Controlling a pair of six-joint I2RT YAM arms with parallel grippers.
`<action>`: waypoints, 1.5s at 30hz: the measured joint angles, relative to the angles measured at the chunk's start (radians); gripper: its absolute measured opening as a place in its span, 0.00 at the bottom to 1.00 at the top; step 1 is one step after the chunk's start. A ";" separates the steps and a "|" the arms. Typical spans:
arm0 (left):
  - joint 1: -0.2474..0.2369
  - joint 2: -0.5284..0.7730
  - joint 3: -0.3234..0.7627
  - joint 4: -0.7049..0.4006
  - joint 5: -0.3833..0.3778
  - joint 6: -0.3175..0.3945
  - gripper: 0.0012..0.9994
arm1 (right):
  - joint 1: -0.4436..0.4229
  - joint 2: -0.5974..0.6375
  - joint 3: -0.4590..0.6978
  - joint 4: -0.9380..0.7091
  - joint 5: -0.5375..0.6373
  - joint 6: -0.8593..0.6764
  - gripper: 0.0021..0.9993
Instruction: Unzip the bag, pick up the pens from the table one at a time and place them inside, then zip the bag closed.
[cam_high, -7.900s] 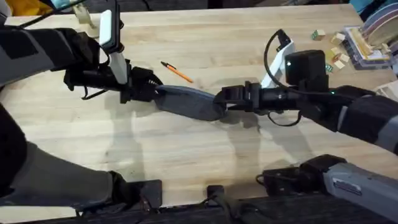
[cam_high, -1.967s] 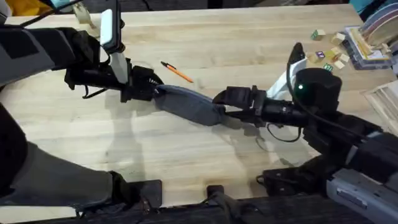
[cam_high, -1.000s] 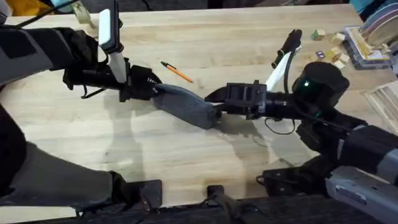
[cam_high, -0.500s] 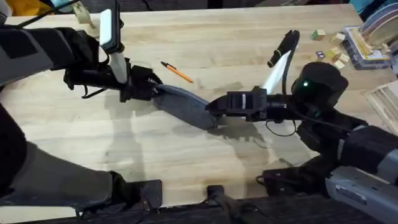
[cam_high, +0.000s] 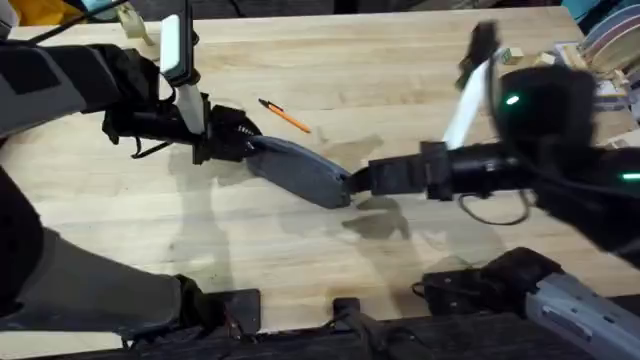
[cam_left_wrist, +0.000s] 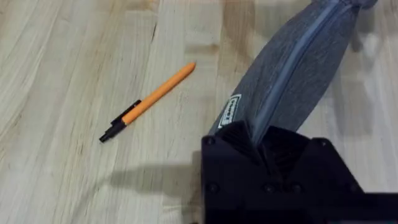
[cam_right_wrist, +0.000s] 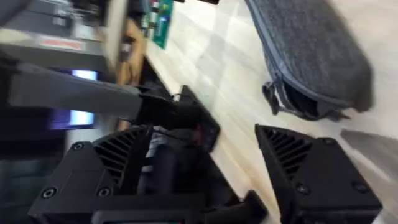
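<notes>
Left gripper (cam_high: 232, 140) clamps one end of the bag (cam_high: 300, 170), the orange pen (cam_high: 284, 116) just beyond it, so the wide-open right gripper (cam_high: 360, 181) at the far end should pinch the zip pull squarely.

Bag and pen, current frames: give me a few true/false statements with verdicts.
1. The left gripper is clamped on one end of the bag. True.
2. The right gripper is shut on the zip pull. False: its fingers stand apart, just off the bag's other end and holding nothing.
3. An orange pen lies on the table, outside the bag. True.
4. The pen touches the bag. False: bare wood separates them.
5. The bag's zip is open along its whole length. False: in the left wrist view the zip runs closed along the bag; the right wrist view shows at most a small gap at the far end.
</notes>
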 joint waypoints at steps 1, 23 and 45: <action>0.000 0.000 0.000 0.000 0.000 0.000 0.04 | 0.000 -0.019 0.042 -0.071 0.034 -0.048 1.00; 0.000 0.000 0.000 0.000 0.000 0.000 0.04 | 0.000 -0.096 0.331 -0.575 0.428 -0.334 1.00; 0.000 0.000 0.000 0.000 0.000 0.000 0.04 | 0.158 -0.096 0.411 -0.649 0.619 -0.389 1.00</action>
